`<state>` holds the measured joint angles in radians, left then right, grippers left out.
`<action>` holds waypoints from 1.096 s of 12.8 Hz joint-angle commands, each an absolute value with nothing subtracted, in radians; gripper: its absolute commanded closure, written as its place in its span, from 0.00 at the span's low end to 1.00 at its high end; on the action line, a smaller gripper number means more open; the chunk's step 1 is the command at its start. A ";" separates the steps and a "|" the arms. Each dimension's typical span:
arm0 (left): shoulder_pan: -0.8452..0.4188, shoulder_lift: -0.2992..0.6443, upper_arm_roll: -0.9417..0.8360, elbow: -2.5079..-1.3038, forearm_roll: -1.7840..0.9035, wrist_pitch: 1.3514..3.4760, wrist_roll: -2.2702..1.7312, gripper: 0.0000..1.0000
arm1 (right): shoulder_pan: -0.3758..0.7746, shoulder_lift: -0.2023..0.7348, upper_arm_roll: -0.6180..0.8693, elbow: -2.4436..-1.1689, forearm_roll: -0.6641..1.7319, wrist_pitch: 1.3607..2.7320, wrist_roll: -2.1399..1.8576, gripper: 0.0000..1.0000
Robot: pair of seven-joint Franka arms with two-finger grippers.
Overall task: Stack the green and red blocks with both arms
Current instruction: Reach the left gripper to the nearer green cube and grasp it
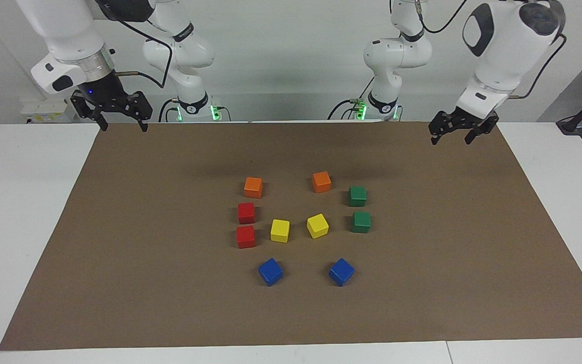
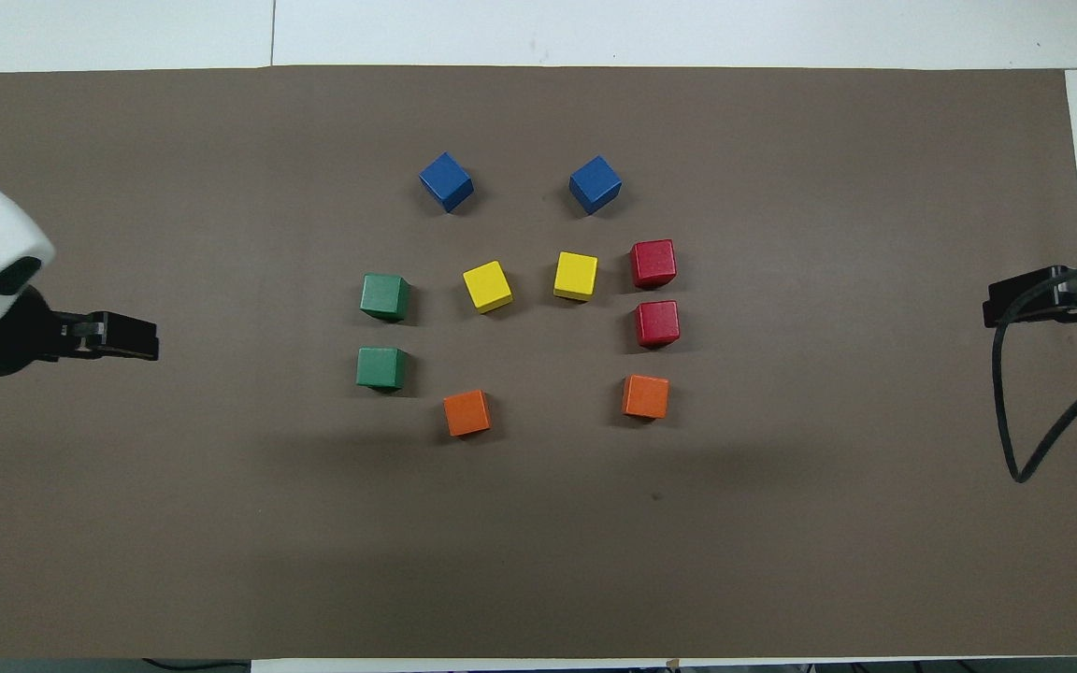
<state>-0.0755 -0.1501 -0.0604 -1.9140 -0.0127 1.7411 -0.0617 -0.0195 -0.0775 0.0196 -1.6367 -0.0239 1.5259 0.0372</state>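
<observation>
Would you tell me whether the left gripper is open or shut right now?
Open. In the facing view the left gripper hangs empty above the mat, its two fingertips clearly apart.

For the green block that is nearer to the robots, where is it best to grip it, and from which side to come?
Best from straight above, I think, the left hand closing on two opposite side faces of the nearer green block. It sits flat and square, and only the orange block stands close, toward the robots.

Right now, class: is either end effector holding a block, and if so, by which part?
Nothing is held. The left end effector and the right end effector are both open and up over the mat's edges; every green and red block lies on the mat.
</observation>
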 commanded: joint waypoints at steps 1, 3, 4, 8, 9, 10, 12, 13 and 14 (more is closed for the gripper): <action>-0.194 -0.187 -0.051 -1.999 -0.002 1.833 -0.156 0.00 | -0.032 -0.080 0.026 -1.638 -0.009 1.512 0.031 0.00; -0.248 -0.172 -0.051 -2.046 -0.002 1.908 -0.172 0.00 | -0.031 -0.083 0.028 -1.651 -0.009 1.520 0.031 0.00; -0.267 -0.148 -0.051 -2.058 -0.002 1.945 -0.172 0.00 | -0.031 -0.083 0.028 -1.651 -0.009 1.520 0.031 0.00; -0.328 -0.029 -0.051 -2.100 -0.002 2.077 -0.167 0.00 | -0.031 -0.086 0.028 -1.658 -0.009 1.523 0.032 0.00; -0.328 -0.020 -0.051 -2.120 -0.002 2.118 -0.166 0.00 | -0.029 -0.092 0.028 -1.670 -0.009 1.532 0.032 0.00; -0.328 -0.014 -0.051 -2.138 -0.002 2.150 -0.170 0.00 | -0.019 -0.100 0.028 -1.696 -0.009 1.555 0.032 0.00; -0.328 -0.006 -0.051 -2.148 -0.002 2.166 -0.192 0.00 | -0.017 -0.113 0.038 -1.727 -0.009 1.581 0.064 0.00; -0.328 0.017 -0.051 -2.146 -0.002 2.181 -0.234 0.00 | -0.014 -0.112 0.040 -1.727 -0.009 1.582 0.075 0.00; -0.337 0.034 -0.051 -2.146 -0.002 2.213 -0.279 0.00 | -0.014 -0.113 0.040 -1.727 -0.009 1.582 0.075 0.00</action>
<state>-0.3120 0.0175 -0.0639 -2.1289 -0.0126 2.1550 -0.2072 -0.0139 -0.0810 0.0381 -1.6872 -0.0224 1.5546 0.0557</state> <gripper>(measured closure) 0.000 0.000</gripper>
